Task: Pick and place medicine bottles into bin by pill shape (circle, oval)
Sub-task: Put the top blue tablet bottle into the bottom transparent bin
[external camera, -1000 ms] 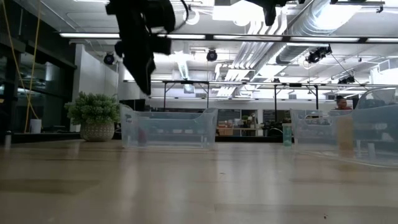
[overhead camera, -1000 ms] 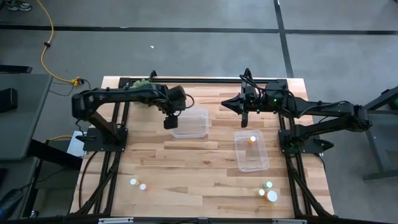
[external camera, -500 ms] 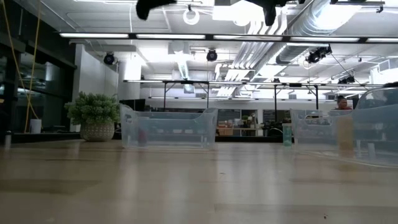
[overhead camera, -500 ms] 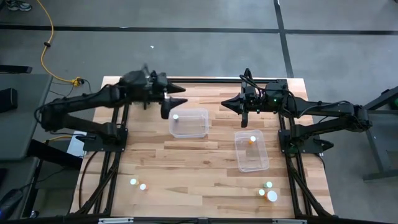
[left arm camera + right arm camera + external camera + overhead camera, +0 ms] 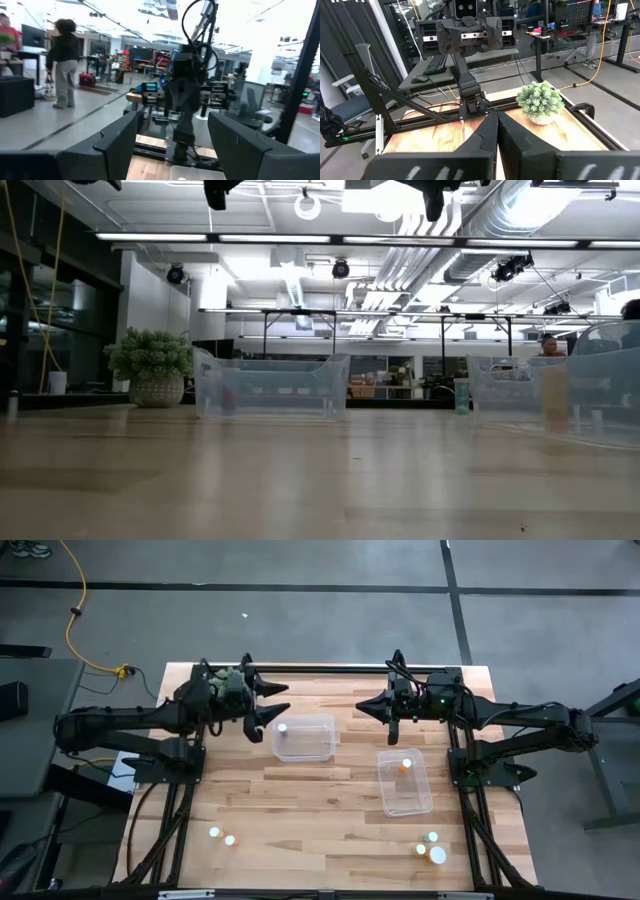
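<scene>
No readable writing shows on the medicine bottles.

I am seeing grey floor crossed by dark seams around the wood counter. A yellow cable is trailing over it. Ceiling strip lights and ducts are showing overhead. A person is standing beyond, near desks.

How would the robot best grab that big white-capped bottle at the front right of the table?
Probably from straight above, fingers closing on opposite sides of the round white cap of the big white-capped bottle. It seems to stand upright, cap up. A smaller bottle sits close on one side, so the fingers should avoid that side.
</scene>
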{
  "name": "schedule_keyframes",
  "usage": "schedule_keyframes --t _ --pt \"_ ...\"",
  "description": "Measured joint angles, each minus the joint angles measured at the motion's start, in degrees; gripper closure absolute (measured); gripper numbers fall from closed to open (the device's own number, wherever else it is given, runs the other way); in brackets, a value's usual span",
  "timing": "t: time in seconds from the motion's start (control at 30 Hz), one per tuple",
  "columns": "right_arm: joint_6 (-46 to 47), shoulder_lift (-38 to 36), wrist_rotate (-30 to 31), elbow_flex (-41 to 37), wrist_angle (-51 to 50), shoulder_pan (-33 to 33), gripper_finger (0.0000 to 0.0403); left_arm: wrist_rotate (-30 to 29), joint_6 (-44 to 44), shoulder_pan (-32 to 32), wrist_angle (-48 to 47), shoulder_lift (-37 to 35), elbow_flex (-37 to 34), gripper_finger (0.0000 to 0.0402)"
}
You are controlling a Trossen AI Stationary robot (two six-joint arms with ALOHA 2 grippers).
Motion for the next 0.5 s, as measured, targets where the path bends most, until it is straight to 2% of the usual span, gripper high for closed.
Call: schedule_keyframes --t 0.5 --pt "0.02 0.00 0.00 0.00 0.02 0.02 0.0403 -0.25 -2.82 0.00 -0.53 0.13 0.02 0.0170"
